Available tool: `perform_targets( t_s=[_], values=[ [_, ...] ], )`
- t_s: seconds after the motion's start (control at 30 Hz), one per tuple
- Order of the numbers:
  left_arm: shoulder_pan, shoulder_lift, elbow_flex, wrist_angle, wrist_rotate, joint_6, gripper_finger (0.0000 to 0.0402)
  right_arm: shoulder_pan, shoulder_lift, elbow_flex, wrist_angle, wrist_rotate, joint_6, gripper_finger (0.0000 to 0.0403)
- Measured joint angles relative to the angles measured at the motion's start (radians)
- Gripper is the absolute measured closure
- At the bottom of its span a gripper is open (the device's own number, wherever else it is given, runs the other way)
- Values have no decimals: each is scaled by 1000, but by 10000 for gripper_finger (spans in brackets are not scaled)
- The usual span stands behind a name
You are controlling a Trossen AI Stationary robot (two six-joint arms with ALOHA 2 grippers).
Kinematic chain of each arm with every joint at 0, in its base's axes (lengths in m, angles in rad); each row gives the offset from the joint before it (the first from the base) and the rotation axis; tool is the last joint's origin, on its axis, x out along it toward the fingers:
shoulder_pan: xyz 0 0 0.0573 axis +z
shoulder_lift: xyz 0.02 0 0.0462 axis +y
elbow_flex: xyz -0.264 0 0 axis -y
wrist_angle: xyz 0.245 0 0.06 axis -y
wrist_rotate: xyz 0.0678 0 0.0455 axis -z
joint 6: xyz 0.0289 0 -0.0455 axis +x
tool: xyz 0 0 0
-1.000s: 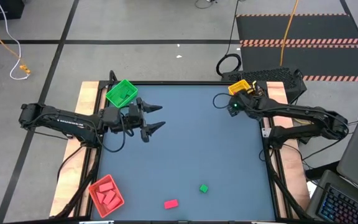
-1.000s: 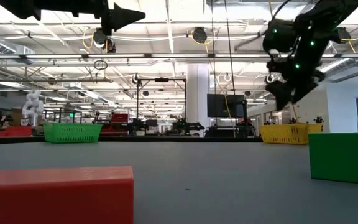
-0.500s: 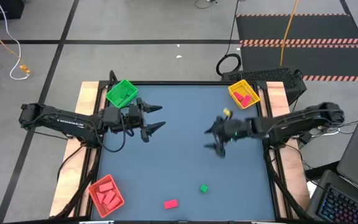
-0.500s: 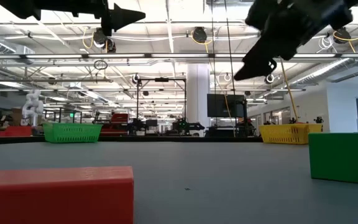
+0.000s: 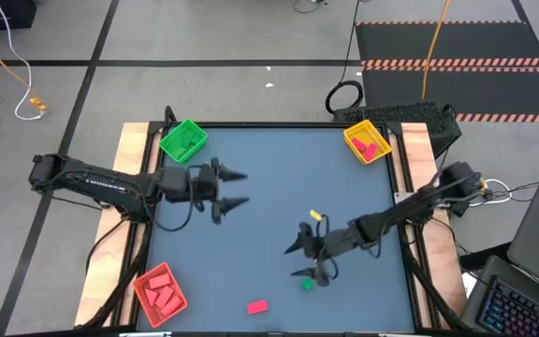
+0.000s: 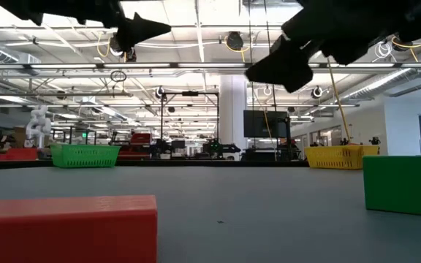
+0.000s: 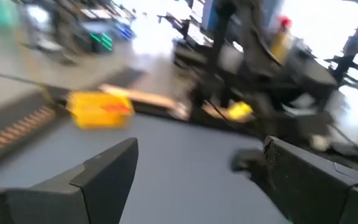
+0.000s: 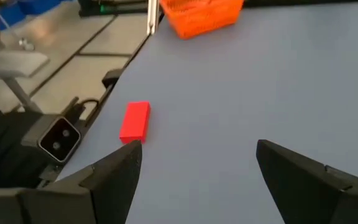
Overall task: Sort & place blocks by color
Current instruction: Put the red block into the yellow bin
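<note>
While the left gripper waits open at centre-left, the right gripper, jaws wide & empty, has swung from yellow tray down over green block, red block prob next pick.

Dark table with green tray, yellow tray, red tray at three corners.

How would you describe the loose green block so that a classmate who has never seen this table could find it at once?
Start at the dark table and go to its near edge, between the red tray and the right arm's open pincer. Two loose blocks lie there. The green block is the small cube under that pincer; its neighbour, the red block, is a flat bar.
</note>
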Motion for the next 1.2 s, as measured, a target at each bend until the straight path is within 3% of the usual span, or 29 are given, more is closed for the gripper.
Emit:
perform_targets(
  t_s=[0.23, 0.43, 0.7, 1.2],
  values=[
    [-235, 0, 0, -94, 21, -16, 55, 35, 184, 176, -40, -2, -65, 94],
    [-401, 0, 0, -113, -211, 12, 55, 60, 313, 325, -130, -4, -88, 94],
    [-466, 3, 0, -124, -357, -16, 55, 102, 428, 440, -143, -2, -91, 94],
    [-533, 3, 0, -149, -420, -138, 55, 160, 558, 537, -147, 108, -51, 94]
  ],
)
